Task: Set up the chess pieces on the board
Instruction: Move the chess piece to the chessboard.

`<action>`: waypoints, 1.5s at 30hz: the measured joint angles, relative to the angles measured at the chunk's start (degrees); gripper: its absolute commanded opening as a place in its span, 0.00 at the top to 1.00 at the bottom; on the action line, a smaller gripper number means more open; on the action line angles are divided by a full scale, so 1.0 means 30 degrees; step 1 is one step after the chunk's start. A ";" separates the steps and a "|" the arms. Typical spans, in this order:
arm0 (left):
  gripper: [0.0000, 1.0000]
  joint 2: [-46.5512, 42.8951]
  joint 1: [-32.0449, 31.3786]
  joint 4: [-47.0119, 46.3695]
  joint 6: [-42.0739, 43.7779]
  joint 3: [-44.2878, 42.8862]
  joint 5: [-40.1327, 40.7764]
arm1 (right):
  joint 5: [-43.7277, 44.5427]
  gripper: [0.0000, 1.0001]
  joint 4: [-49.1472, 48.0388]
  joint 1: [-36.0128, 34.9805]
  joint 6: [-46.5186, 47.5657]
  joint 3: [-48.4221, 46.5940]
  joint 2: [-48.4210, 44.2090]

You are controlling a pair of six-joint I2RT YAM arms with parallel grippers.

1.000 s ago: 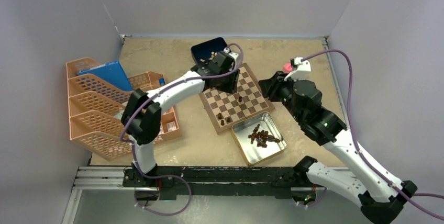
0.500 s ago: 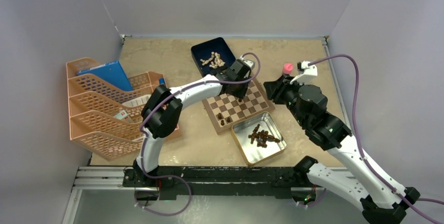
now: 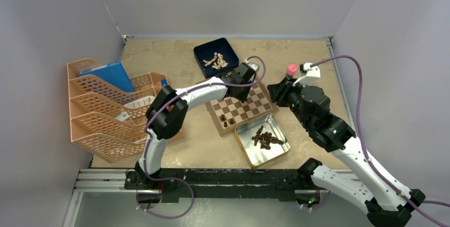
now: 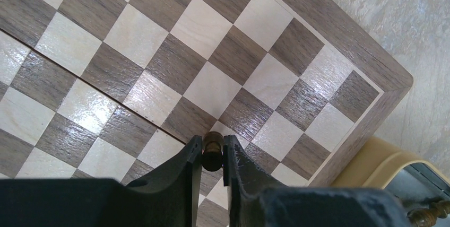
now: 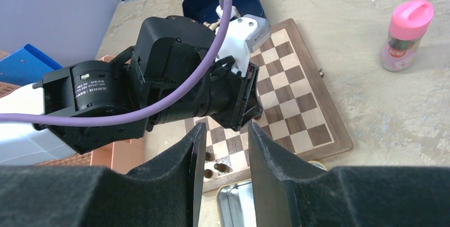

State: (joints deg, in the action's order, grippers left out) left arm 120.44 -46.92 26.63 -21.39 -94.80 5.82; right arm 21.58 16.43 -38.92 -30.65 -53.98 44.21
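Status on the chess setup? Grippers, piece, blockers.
Left gripper shut on a dark chess piece over the board. Right gripper open, empty, hovering nearby. No obstruction seen.

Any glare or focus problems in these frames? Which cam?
Left wrist: white glare patches on the board, but the dark piece between the fingers of the left gripper reads sharp. Right wrist: the right gripper up front is slightly soft, board behind crisp. Top external: even light, faint shadows.

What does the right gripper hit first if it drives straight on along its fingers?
Most likely the left arm: its black wrist fills the line ahead of the right gripper, above the board. Depth is unclear, so how near I can't tell.
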 measured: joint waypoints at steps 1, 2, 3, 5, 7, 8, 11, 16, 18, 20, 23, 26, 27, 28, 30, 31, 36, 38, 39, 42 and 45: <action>0.86 0.0000 0.0000 0.0000 0.0000 0.0000 0.0051 | 0.0000 0.63 0.0000 0.0000 0.0000 0.0000 0.0015; 0.86 0.0000 0.0000 0.0007 0.0000 0.0000 0.0131 | 0.0000 0.63 -0.0007 0.0000 0.0000 0.0022 0.0022; 0.87 0.0000 0.0000 0.0007 0.0000 0.0000 0.0168 | 0.0000 0.63 -0.0007 0.0000 0.0000 0.0036 0.0022; 0.87 0.0000 0.0000 0.0029 0.0000 0.0000 0.0240 | 0.0000 0.63 -0.0029 0.0000 0.0000 0.0044 0.0058; 0.88 -0.0007 0.0000 0.0087 0.0000 0.0000 0.0321 | -0.0007 0.63 -0.0168 0.0000 0.0000 0.0175 0.0153; 0.88 -0.0007 0.0000 0.0138 0.0000 -0.0007 0.0364 | -0.0007 0.63 -0.0182 0.0000 0.0000 0.0270 0.0204; 0.88 -0.0044 0.0000 0.0495 -0.0007 -0.0073 0.0663 | -0.0044 0.63 -0.0211 -0.0007 -0.0007 0.0641 0.0372; 0.87 -0.0306 0.0058 0.1472 0.0000 -0.0080 0.1494 | -0.0284 0.63 -0.0510 0.0000 -0.0138 0.1537 0.0386; 0.87 -0.0532 0.0197 0.1909 -0.0015 -0.0080 0.1741 | -0.0546 0.63 -0.0583 0.0000 -0.0219 0.1829 0.0437; 0.87 -0.0809 0.0525 0.2222 -0.0044 -0.0080 0.1865 | -0.0707 0.63 -0.0583 0.0000 -0.0291 0.1938 0.0619; 0.87 -0.1217 0.1341 0.2535 -0.0160 -0.0073 0.1858 | -0.1049 0.63 -0.0729 -0.0007 -0.0328 0.1938 0.0860; 0.87 -0.1661 0.2441 0.2688 -0.0189 0.0015 0.1800 | -0.1144 0.62 -0.0852 -0.0007 -0.0364 0.1938 0.0889; 0.87 -0.1821 0.2783 0.2754 -0.0189 0.0058 0.1800 | -0.1209 0.62 -0.0918 0.0000 -0.0379 0.1938 0.0889; 0.87 -0.2011 0.3177 0.2761 -0.0189 0.0160 0.1800 | -0.1275 0.62 -0.1013 0.0000 -0.0401 0.1938 0.0889; 0.87 -0.2390 0.3927 0.2805 -0.0182 0.0342 0.1829 | -0.1501 0.62 -0.1115 0.0000 -0.0423 0.1945 0.0889; 0.87 -0.2514 0.4313 0.2776 -0.0175 0.0408 0.1872 | -0.1552 0.62 -0.1180 0.0000 -0.0423 0.1974 0.0889; 0.87 -0.2667 0.5450 0.2769 -0.0160 0.0678 0.2127 | -0.1661 0.62 -0.1180 0.0000 -0.0430 0.2149 0.0889; 0.87 -0.2667 0.5632 0.2747 -0.0146 0.0736 0.2120 | -0.1705 0.62 -0.1195 0.0000 -0.0437 0.2149 0.0889; 0.87 -0.2667 0.5683 0.2725 -0.0095 0.0758 0.2120 | -0.1756 0.62 -0.1209 0.0000 -0.0437 0.2149 0.0889; 0.87 -0.2645 0.5763 0.2725 -0.0007 0.0780 0.2120 | -0.2047 0.62 -0.1202 0.0000 -0.0452 0.2149 0.0889; 0.87 -0.2601 0.5763 0.2630 0.0007 0.0787 0.2127 | -0.2106 0.62 -0.1202 0.0000 -0.0481 0.2149 0.0889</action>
State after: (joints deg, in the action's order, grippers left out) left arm 112.64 -29.63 34.52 -21.37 -92.44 12.21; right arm 15.27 12.82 -38.92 -32.10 -47.53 46.87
